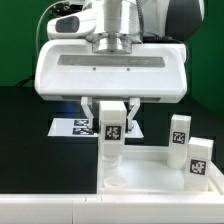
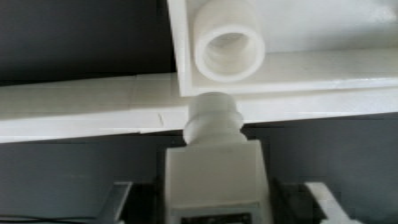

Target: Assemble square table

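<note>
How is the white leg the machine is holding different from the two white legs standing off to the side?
The held leg hangs gripped in the end effector, above a corner of the square panel; the two other legs stand free and ungripped at the exterior view's right. The held leg is still above a round corner socket. All are stubby, white and carry black-and-white tags.

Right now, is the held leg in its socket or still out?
Out. The leg hangs upright in the gripper; in the wrist view its tip stops short of the empty socket.
</note>
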Available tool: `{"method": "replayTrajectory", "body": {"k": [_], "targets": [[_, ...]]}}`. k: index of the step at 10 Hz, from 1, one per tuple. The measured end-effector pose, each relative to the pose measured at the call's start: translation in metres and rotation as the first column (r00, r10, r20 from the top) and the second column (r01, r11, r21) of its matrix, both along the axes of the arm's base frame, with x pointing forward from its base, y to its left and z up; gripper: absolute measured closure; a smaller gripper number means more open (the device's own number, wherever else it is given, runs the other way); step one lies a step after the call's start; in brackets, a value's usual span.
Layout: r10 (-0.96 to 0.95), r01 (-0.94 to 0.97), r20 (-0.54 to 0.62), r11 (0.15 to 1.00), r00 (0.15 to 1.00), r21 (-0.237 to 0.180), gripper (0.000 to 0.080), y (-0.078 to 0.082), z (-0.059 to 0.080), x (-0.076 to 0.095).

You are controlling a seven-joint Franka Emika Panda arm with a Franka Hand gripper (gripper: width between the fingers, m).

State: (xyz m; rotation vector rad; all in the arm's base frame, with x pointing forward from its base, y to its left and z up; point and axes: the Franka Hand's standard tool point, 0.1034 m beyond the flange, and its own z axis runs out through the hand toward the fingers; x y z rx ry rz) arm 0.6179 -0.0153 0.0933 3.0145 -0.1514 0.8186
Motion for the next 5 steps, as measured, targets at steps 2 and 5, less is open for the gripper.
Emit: {"method": "replayTrajectory", "body": {"k": [2,5], "targets": [[0.0,0.0,-0.016,1.0,1.0,0.002,0.0522,0.003,-0.01,-0.003],[0.011,-0.011,-0.027,1.0,1.0,0.002,0.0522,0.012,-0.022,-0.005]]}}
